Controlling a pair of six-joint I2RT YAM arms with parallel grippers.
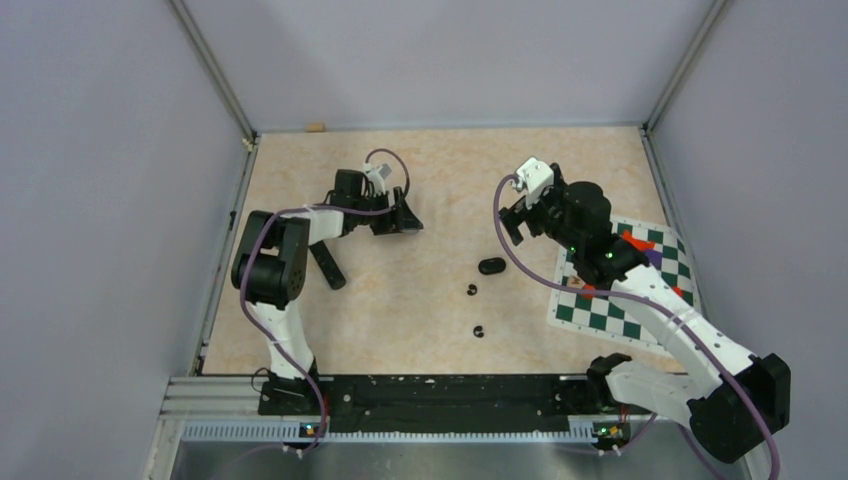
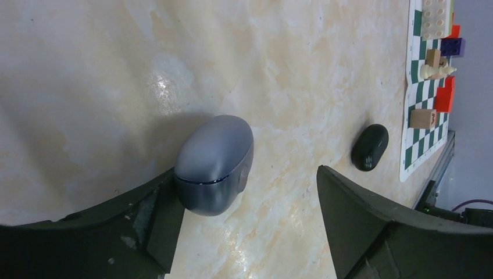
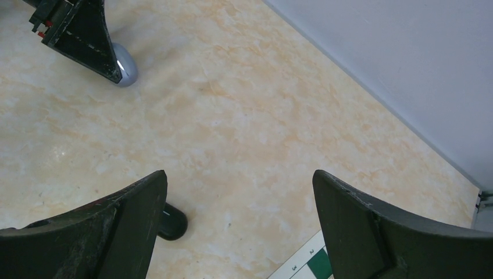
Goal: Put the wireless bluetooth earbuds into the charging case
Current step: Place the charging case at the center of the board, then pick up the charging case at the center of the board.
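A closed pale purple-grey charging case (image 2: 214, 163) lies on the marble table top, one end against the left finger of my left gripper (image 2: 246, 170). That gripper is open, with a wide gap to its other finger. A closed black charging case (image 1: 491, 266) lies mid-table, also seen as the black case (image 2: 370, 146) and, half hidden by a finger, the black case (image 3: 171, 221). Two black wireless bluetooth earbuds (image 1: 472, 290) (image 1: 478, 330) lie loose nearer the arm bases. My right gripper (image 1: 510, 222) hovers open and empty just behind the black case; in its own view the right gripper (image 3: 239, 172) holds nothing.
A green and white chessboard mat (image 1: 640, 300) lies at the right under the right arm, with coloured blocks (image 2: 445, 96) on it. Grey walls (image 1: 120, 200) enclose the table on three sides. The left gripper's finger (image 3: 87, 35) shows in the right wrist view.
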